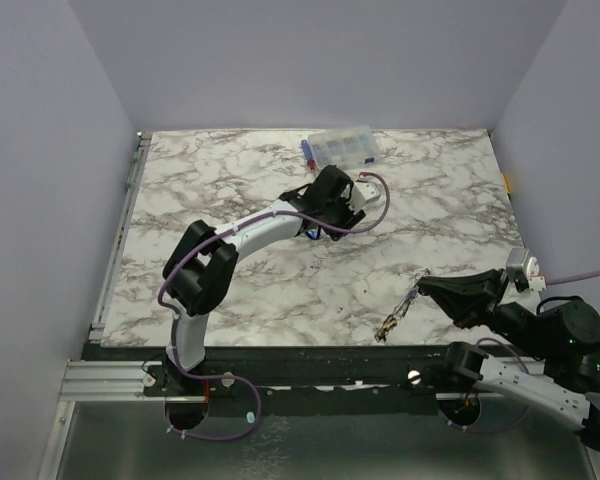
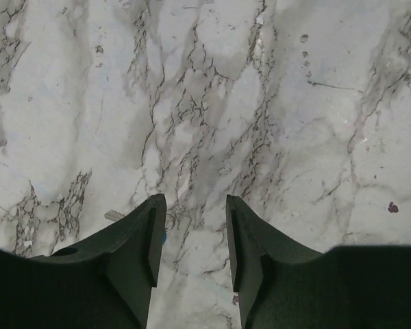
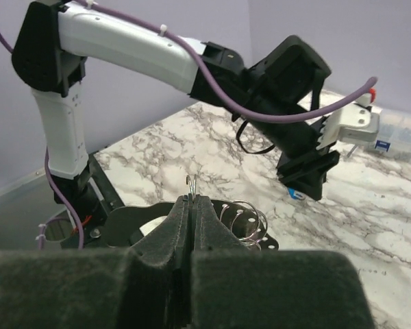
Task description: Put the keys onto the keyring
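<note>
Two tools, and they stand differently. My right tool [image 3: 190, 200] is clenched tight, its pads pressed together on the thin wire of the keyring [image 3: 243, 218]. A short arc of wire pokes up above the fingertips, and the rest of the silver hoop loops out just beyond them. Seen from above, this tool hangs over the near right part of the desk [image 1: 230, 180]. A fine chain with a small dark cluster [image 1: 391, 325] dangles from the ring toward the near edge. I cannot tell which pieces make up that cluster.

My left tool [image 2: 195, 200] points down at a slant over the middle of the desk, toward the far side. It is released, roughly half open, with bare marble showing in the gap. A blue key [image 2: 163, 238] shows as a sliver past the inner face of one finger. As far as I can see, it lies on the marble below, touching neither finger. From my right wrist it peeks out at the tip of that tool, on the marble.

The surface is white marble with grey-brown veins, marked by one dark speck [image 2: 392, 206] off to the side. A clear compartment box [image 1: 342, 148] sits at the far edge, just beyond my left tool. Pale lilac walls [image 1: 50, 150] close in the left, far and right sides.
</note>
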Motion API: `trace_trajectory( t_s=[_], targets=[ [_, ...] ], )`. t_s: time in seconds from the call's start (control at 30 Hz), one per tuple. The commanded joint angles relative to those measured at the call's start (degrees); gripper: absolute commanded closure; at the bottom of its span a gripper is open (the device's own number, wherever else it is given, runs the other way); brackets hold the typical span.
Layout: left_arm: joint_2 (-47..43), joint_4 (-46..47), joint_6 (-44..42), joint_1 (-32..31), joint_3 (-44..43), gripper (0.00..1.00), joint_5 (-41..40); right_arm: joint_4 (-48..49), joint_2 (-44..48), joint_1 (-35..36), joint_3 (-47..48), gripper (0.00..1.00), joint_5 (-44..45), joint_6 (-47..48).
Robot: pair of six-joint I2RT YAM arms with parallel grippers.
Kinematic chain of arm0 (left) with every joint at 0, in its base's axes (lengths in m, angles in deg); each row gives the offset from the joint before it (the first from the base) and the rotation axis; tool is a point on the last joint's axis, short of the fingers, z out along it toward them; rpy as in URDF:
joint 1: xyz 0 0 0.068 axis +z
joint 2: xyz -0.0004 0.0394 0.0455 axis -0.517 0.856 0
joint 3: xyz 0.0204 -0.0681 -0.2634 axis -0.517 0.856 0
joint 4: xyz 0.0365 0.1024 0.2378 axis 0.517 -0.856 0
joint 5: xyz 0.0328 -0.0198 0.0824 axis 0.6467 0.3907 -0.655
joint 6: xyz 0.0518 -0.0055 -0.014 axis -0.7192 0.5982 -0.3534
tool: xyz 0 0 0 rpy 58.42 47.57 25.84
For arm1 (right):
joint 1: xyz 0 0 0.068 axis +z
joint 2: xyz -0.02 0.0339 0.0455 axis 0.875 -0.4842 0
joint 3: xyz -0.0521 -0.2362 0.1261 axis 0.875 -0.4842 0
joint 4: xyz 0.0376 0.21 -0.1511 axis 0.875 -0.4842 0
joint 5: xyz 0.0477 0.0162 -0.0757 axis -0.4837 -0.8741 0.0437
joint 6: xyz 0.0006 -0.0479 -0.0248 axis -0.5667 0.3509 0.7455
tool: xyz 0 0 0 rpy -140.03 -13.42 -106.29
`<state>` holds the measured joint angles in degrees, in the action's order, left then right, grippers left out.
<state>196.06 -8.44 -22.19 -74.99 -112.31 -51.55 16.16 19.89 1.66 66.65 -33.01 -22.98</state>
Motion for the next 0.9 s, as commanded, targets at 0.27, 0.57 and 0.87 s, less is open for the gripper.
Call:
trace_trajectory(
  t_s=[0.27,0.57,0.87],
  targets=[
    [15.29,-34.72,-17.75,1.89,-21.59,0.51,0.51,-9.47,3.55,0.41,2.52,0.99,-0.60,-4.82],
    [17.27,-36.32,-30.12,3.51,-23.90,0.51,2.69,-10.75,2.98,0.41,4.65,0.99,-1.35,-4.49],
    [18.88,-36.48,-36.04,6.12,-25.98,0.51,9.35,-10.76,2.78,0.41,4.63,0.99,-1.33,-4.33]
  ],
)
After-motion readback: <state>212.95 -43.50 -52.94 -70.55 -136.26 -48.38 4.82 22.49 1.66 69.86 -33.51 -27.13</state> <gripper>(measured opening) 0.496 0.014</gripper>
